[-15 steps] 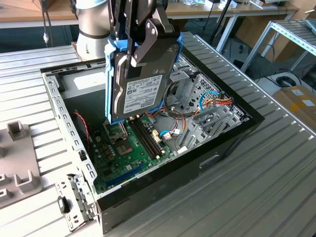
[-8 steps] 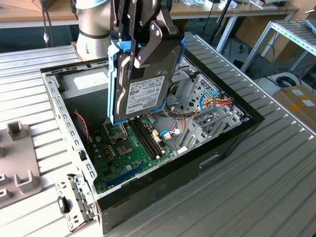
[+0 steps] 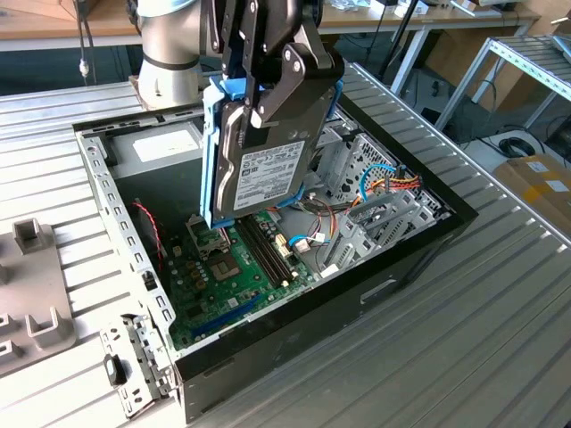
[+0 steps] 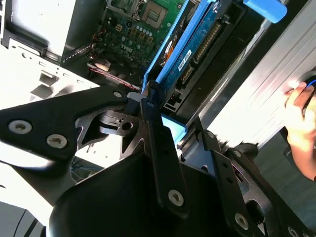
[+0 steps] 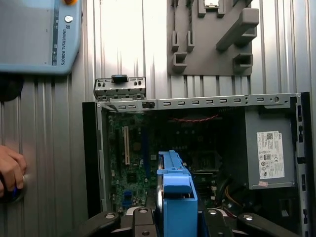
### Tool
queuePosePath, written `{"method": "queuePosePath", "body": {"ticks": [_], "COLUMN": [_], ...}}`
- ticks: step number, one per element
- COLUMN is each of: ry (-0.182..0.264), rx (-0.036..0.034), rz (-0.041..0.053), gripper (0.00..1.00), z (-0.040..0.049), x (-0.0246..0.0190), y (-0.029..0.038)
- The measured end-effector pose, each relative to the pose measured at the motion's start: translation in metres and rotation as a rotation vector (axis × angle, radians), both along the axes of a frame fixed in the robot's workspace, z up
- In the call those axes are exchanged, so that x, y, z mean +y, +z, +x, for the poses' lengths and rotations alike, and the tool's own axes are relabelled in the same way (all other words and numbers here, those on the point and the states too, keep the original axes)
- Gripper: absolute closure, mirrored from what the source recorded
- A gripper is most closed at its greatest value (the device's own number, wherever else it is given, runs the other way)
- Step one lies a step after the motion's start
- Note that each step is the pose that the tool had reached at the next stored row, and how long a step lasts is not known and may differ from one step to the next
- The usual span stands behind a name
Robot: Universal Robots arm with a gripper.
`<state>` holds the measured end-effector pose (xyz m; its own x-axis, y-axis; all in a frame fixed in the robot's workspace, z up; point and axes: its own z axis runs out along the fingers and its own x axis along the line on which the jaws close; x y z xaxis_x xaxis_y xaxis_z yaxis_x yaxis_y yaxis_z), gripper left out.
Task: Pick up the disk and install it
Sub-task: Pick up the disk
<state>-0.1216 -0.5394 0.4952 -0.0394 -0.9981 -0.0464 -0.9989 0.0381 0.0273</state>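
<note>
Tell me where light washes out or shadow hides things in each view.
Exterior view: even light, the disk well lit, the computer case floor shaded. Second wrist view: glare washes out the pale metal frame. First wrist view: the table gleams in streaks, the case inside is dim.

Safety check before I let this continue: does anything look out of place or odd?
Yes: a person's hand is on the table beside the open computer case while the gripper holds the disk on edge above it. Nothing looks damaged.
</note>
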Motion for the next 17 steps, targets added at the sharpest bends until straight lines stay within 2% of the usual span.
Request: {"method": "queuePosePath", "body": {"ticks": [12,16,17], "ry": [0.0,0.0,0.0], "rx": [0.0,0.0001,0.0001], "rz": [0.0,-0.0001,-0.0001], "gripper": [0.63,0.63,0.63], "z": [0.0116,0.0267,0.0273], "x": [-0.0032,-0.0077,-0.0079], "y": [-0.0011,-0.0024,-0.0024]}}
